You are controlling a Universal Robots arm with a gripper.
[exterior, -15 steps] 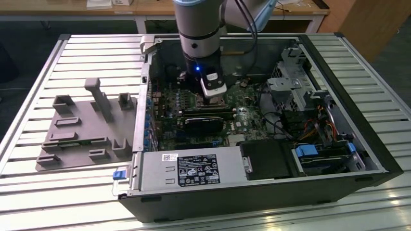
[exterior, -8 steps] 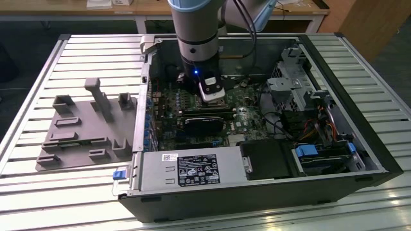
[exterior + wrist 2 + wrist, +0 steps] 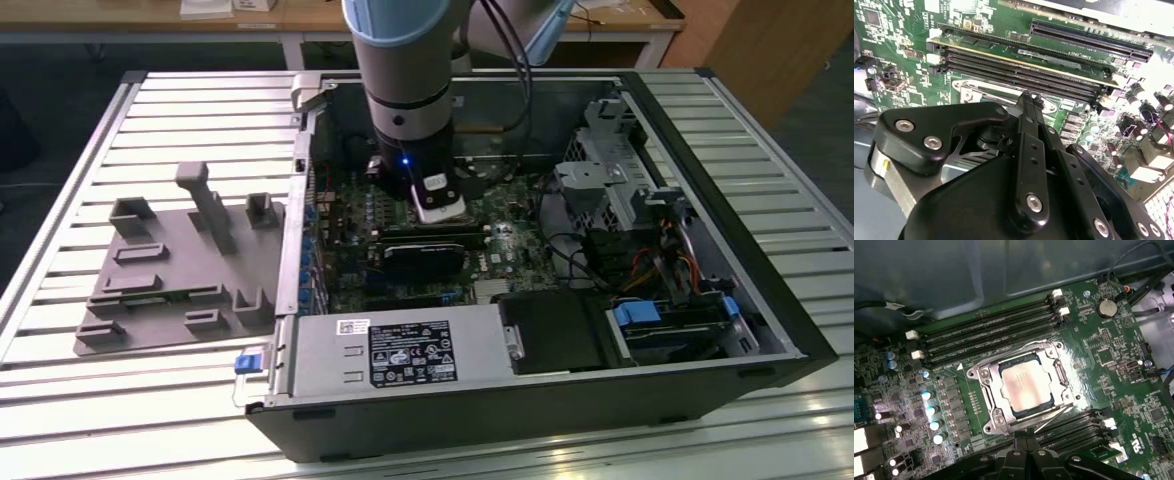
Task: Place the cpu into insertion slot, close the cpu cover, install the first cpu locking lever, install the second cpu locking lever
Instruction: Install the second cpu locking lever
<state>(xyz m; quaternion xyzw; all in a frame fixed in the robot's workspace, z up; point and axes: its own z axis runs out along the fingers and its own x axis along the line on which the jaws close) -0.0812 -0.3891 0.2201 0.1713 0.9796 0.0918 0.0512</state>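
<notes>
In the first wrist view the cpu (image 3: 1026,385), a silver-grey square, lies in the insertion slot (image 3: 985,427) on the green board. The cpu cover (image 3: 1060,371), a silvery frame, lies flat around it. A thin silvery locking lever (image 3: 1054,417) runs slanted along the slot's edge nearest my fingertips. Another lever (image 3: 1004,357) lies along the opposite edge. My gripper (image 3: 1026,444) is shut with nothing seen between its fingers, just short of the near lever. The second wrist view has the gripper (image 3: 1029,98) above the slot's rim (image 3: 971,92). In the exterior view the gripper (image 3: 442,212) hangs inside the open computer case (image 3: 747,250).
Long black memory slots (image 3: 989,335) flank the socket on both sides. A black card (image 3: 427,255) and the power supply (image 3: 400,355) sit towards the case's front, and a drive cage (image 3: 614,170) and cables sit on the exterior view's right. A grey fixture (image 3: 174,270) lies on the slatted table.
</notes>
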